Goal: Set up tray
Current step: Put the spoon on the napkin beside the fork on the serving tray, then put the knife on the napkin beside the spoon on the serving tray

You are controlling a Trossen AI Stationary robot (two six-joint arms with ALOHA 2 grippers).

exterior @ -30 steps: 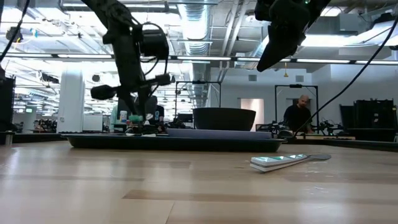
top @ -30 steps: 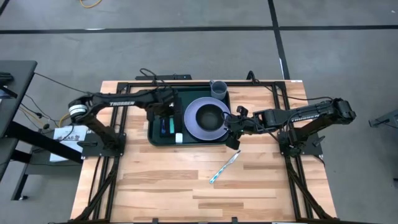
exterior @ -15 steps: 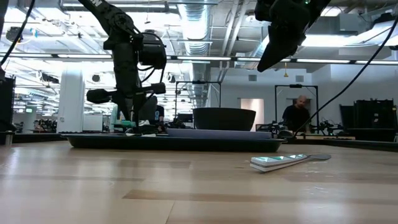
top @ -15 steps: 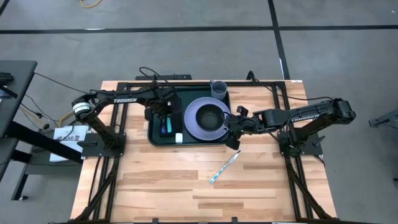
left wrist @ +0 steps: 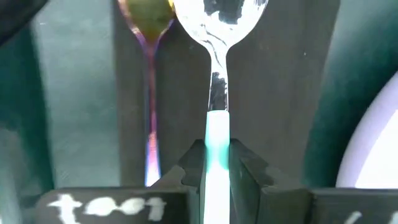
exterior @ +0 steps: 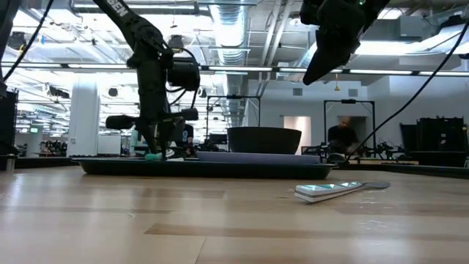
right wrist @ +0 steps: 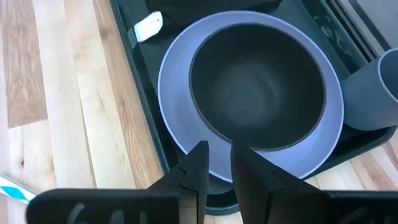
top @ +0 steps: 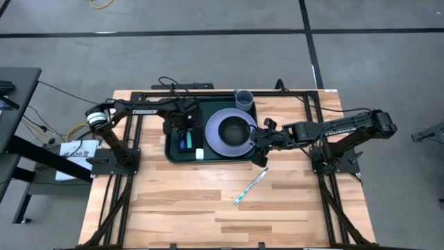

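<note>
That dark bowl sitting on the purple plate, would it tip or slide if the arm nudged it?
The bowl looks wide and low, so it probably wouldn't tip easily. It rests on the smooth plate, so a sideways nudge would likely slide it. It looks rigid, perhaps plastic and fairly light, though the pictures cannot confirm its weight.

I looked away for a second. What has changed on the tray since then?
The left gripper, shut on the spoon, has sunk toward the tray, bringing the spoon down beside the other utensil. The right gripper, plate, bowl, cup and the utensil on the table stayed put.
</note>
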